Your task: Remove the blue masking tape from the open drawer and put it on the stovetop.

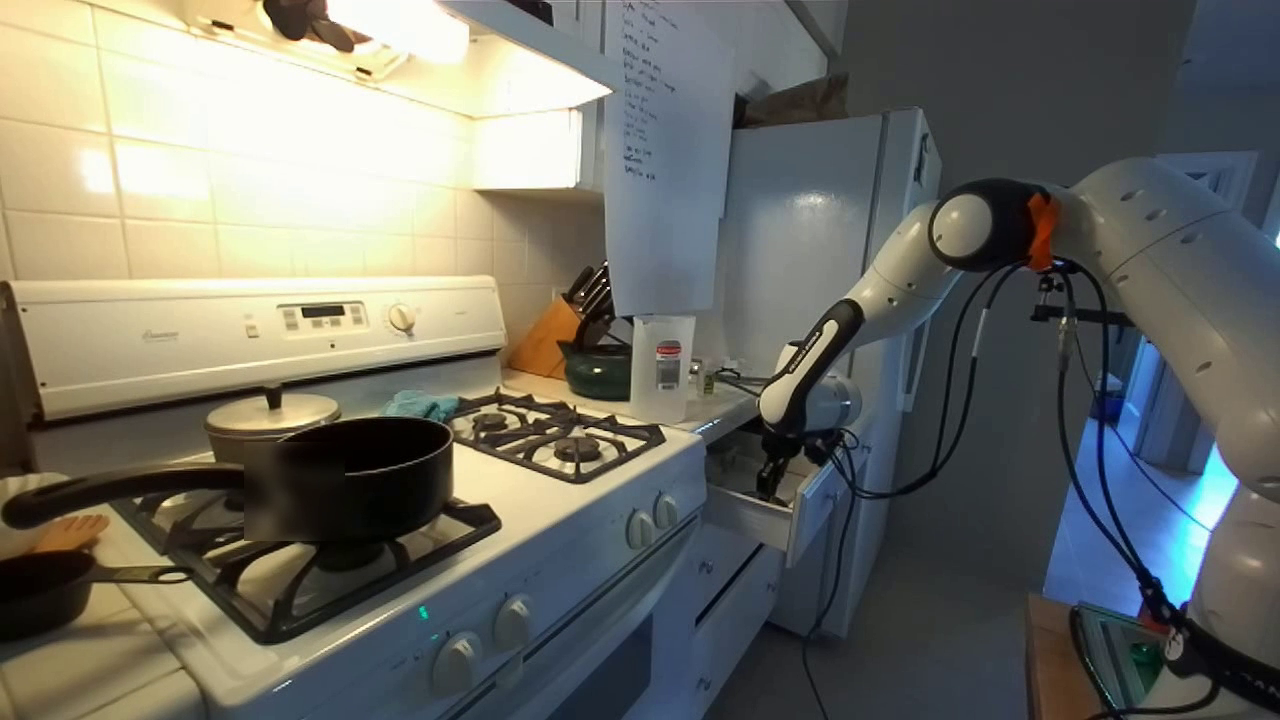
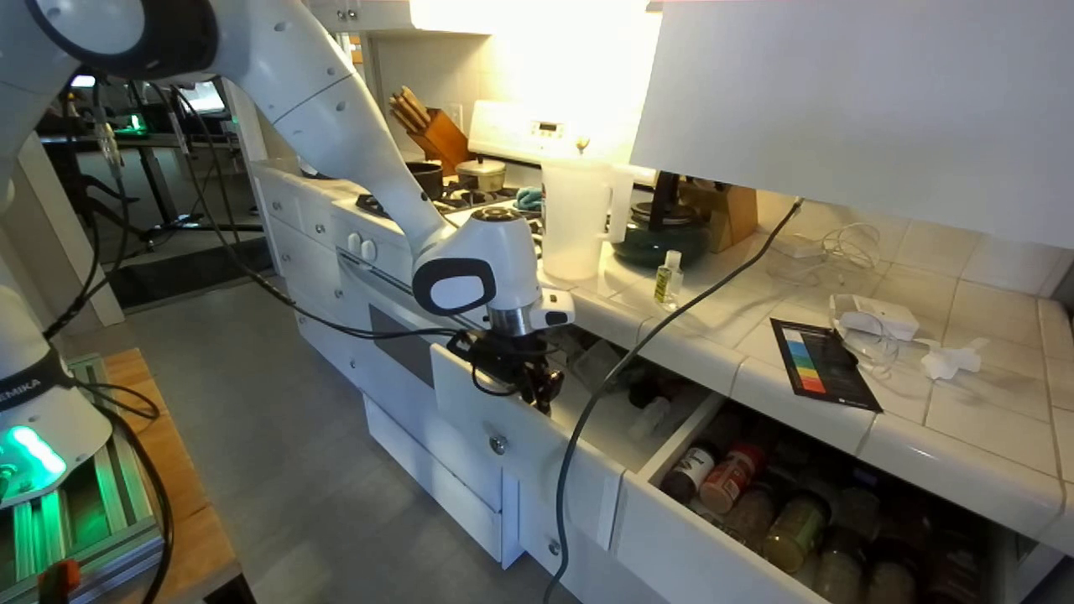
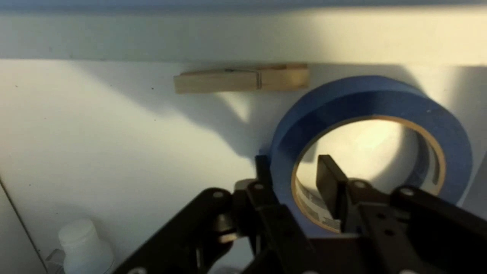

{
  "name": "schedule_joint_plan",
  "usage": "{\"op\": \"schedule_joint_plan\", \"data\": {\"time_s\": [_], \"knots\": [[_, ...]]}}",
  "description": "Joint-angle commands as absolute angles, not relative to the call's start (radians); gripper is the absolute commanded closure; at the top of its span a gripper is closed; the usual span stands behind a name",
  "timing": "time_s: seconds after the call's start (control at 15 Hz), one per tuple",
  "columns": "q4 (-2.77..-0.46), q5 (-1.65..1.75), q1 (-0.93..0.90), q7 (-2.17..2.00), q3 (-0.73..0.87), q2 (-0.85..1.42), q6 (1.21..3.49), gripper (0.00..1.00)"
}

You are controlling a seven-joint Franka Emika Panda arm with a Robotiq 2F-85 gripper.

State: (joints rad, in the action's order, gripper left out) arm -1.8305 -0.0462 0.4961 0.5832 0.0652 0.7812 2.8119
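The blue masking tape (image 3: 365, 99) lies flat in the open drawer, on its pale floor, in the wrist view. My gripper (image 3: 293, 158) is open around the tape ring's left wall. One finger is outside against or very near the ring, the other is inside the hole with a gap to the inner wall. In both exterior views the gripper (image 1: 770, 488) (image 2: 539, 398) points down into the open drawer (image 1: 816, 510) (image 2: 524, 436), and the tape is hidden there. The white stovetop (image 1: 545, 490) with black grates stands beside the drawer; part of it shows in an exterior view (image 2: 470, 200).
A wooden clothespin (image 3: 241, 79) lies beside the tape near the drawer wall (image 3: 190, 38). A black pot (image 1: 385, 480) and a lidded pot (image 1: 270, 415) stand on the grates. A pitcher (image 2: 577, 218) stands on the counter. Another drawer (image 2: 696, 545) holds several jars.
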Motion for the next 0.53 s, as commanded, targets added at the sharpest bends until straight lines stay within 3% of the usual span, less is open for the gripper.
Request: {"op": "schedule_joint_plan", "data": {"time_s": [0.0, 0.13, 0.2, 0.47], "knots": [[-1.838, -0.022, 0.523, 0.569, 0.039, 0.781, 2.839, 0.92], [-1.842, -0.022, 0.527, 0.569, 0.035, 0.776, 2.842, 0.99], [-1.849, -0.026, 0.534, 0.575, 0.026, 0.766, 2.842, 0.96], [-1.903, -0.053, 0.581, 0.597, -0.034, 0.695, 2.843, 0.95]]}}
